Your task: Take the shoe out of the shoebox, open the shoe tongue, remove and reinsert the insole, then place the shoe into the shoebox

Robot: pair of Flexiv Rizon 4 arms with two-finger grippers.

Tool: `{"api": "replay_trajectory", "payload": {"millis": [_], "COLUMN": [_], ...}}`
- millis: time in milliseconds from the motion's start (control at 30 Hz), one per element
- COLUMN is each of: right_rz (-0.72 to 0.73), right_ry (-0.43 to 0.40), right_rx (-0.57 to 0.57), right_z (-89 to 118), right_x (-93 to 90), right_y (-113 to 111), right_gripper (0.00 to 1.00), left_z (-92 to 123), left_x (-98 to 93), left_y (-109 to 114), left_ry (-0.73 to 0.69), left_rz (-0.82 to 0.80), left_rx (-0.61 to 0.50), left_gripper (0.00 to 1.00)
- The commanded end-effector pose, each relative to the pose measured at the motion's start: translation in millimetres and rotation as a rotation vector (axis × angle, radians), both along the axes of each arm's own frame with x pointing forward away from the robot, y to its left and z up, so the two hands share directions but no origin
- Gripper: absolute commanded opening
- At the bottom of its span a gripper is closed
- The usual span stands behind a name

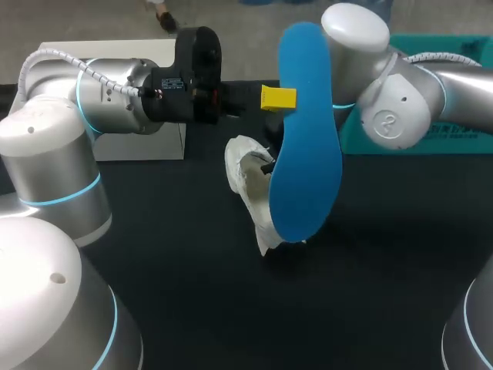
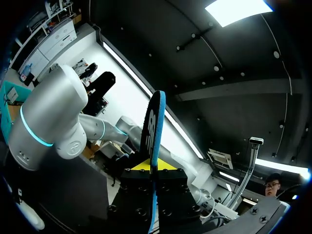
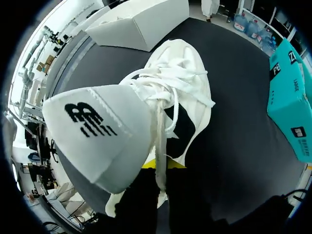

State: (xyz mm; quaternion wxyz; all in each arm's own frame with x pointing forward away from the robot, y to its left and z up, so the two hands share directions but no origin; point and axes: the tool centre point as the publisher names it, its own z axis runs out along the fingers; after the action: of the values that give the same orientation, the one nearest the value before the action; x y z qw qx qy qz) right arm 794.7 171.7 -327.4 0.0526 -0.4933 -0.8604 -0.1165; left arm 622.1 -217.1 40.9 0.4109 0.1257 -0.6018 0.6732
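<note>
A large blue insole is held upright above the table by my left gripper, which is shut on its edge. In the left wrist view the insole stands edge-on between the yellow tips of the left gripper. Just behind and beside the insole in the head view, the white shoe rests at an angle on the dark table. My right arm comes in behind the insole. My right gripper is shut on a white strip at the shoe's raised tongue. The shoe's opening shows dark.
A white shoebox stands at the back left, seen past the shoe in the right wrist view. A teal box sits at the back right, and shows as the teal box beside the shoe. The black tabletop lies below.
</note>
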Motion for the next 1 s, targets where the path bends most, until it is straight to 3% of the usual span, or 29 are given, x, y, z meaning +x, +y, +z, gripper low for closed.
{"api": "replay_trajectory", "payload": {"millis": [33, 267, 467, 1000], "right_rz": [-0.152, -0.238, -0.221, -0.258], "right_ry": [-0.017, 0.009, 0.014, 0.067], "right_rx": [0.051, 0.092, 0.108, 0.122], "right_z": [-2, -7, -9, -47], "right_x": [-12.9, -18.0, -22.4, -21.7], "right_y": [-6, 1, 7, -6], "right_gripper": [0.00, 0.00, 0.00, 0.00], "left_z": [0, 0, 0, 0], "left_x": [-0.4, -0.4, -0.4, -0.4], "left_y": [0, 0, 0, 0], "left_ry": [0.000, 0.000, 0.000, 0.000], "left_rz": [0.001, 0.001, 0.001, 0.001], "left_rx": [-0.002, -0.002, -0.002, -0.002], "left_gripper": [0.00, 0.00, 0.00, 0.00]}}
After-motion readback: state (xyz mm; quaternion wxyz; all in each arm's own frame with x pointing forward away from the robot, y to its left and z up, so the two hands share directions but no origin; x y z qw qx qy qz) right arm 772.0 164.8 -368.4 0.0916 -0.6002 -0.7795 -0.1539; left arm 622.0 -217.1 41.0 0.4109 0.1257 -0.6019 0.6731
